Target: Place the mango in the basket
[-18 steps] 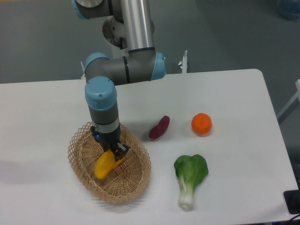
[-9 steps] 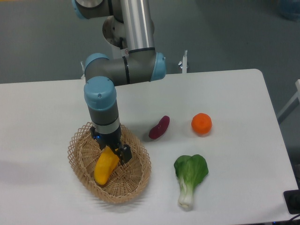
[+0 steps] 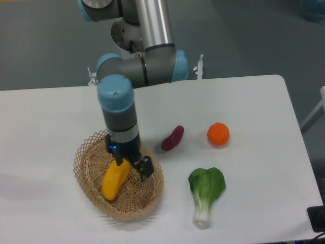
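Now, no brand, label or readable writing shows on any of the things; only a small blue light glows on the wrist of the arm.

From the fixed camera, the silver and light-blue robot arm (image 3: 133,71) comes down from the top of the picture, bends at the elbow joint and points its last segment almost straight down over the oval woven wicker basket (image 3: 119,180) of light tan colour. The black two-finger gripper (image 3: 133,166) is above the basket, with its jaws spread apart — one black finger (image 3: 144,168) stands to the right of the fruit, and the other one is hidden behind it. The smooth oblong yellow-orange mango (image 3: 115,179) lies on the bottom of the basket, tilted, with its upper end under the gripper; I cannot tell if they touch.

On the white table (image 3: 254,101), to the right of the basket, there are a small dark purple-red sweet potato (image 3: 172,138), a round orange fruit (image 3: 218,134) and a green leafy bok choy (image 3: 205,193) with a pale stem — all well apart from each other.
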You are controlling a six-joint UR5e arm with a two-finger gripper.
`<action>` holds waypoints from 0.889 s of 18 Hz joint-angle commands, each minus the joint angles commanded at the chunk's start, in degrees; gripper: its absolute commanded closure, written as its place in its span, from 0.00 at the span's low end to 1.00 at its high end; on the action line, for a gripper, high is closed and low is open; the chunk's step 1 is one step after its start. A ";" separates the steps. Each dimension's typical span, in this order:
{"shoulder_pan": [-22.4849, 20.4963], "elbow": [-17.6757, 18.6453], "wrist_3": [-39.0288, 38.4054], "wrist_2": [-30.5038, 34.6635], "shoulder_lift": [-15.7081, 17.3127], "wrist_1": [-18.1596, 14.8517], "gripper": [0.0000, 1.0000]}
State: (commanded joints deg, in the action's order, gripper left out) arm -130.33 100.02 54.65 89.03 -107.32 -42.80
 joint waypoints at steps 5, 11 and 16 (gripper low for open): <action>-6.23 0.00 10.53 -0.09 2.54 -5.35 0.00; -14.50 -2.01 23.02 -0.35 5.80 -11.85 0.00; -18.81 -7.81 29.46 -1.49 5.81 -18.97 0.00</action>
State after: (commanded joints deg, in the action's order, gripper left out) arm -149.15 92.21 84.11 87.54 -101.51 -61.78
